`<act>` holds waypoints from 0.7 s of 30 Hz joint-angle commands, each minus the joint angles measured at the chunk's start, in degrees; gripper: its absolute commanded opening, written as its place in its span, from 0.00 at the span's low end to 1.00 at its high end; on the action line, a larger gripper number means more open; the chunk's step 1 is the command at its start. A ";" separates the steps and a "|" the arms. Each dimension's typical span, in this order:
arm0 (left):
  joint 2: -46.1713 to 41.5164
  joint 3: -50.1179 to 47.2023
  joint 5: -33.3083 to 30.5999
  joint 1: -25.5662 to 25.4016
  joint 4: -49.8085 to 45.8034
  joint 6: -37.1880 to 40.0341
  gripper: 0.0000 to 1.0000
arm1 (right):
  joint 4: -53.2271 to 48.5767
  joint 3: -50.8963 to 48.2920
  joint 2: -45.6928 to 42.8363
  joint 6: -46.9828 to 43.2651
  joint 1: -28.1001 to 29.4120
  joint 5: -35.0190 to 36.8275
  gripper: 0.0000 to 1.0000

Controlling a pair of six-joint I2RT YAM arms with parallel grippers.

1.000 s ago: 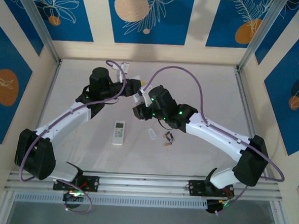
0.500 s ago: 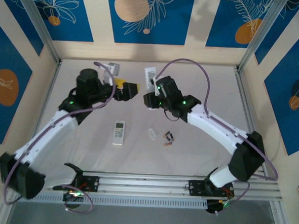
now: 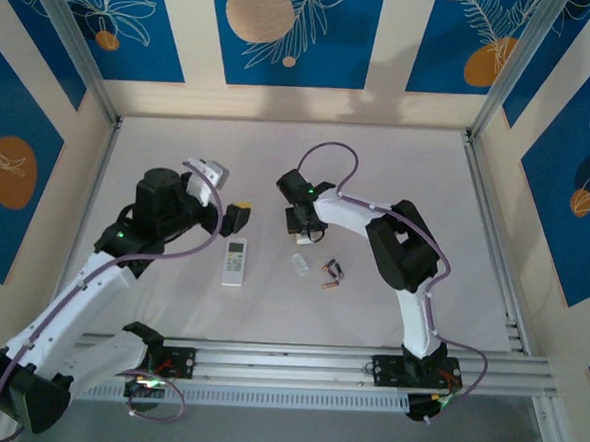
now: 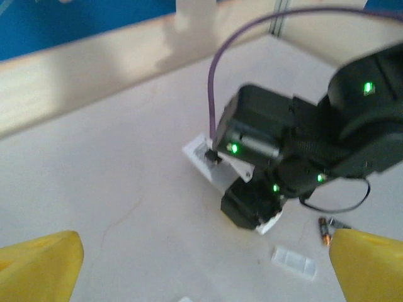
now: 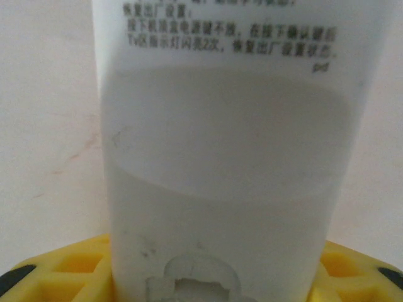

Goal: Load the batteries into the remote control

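Currently right gripper (image 3: 301, 224) clamps a white remote (image 5: 220, 157) by one end, printed back showing; left gripper (image 3: 237, 215) gapes wide, holding nothing; batteries (image 3: 332, 273) lie loose on the table (image 3: 408, 168), near the right gripper

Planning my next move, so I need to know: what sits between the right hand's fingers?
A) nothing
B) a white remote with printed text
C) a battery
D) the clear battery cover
B: in the right wrist view the white remote, printed text on it, runs between the yellow fingers of the right hand; the batteries lie loose on the table.
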 commanded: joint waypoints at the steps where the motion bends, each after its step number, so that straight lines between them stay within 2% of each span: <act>1: -1.55 -1.70 0.20 0.61 3.98 3.84 1.00 | -2.22 3.11 1.14 2.67 0.42 1.52 0.45; 4: -2.00 -3.51 -0.65 0.66 4.10 3.86 1.00 | -2.97 3.37 1.53 3.44 0.39 1.51 0.57; 6: -1.81 -3.96 -0.44 0.62 3.67 3.93 1.00 | -3.89 3.92 1.44 4.00 0.27 1.43 0.61; 13: -0.21 -3.65 0.24 0.62 2.86 3.77 1.00 | -6.05 5.37 -1.32 3.95 0.25 0.50 0.62; 21: 0.20 -4.39 -1.84 0.62 2.13 5.00 1.00 | -9.55 2.98 -14.53 4.91 0.22 -0.13 0.63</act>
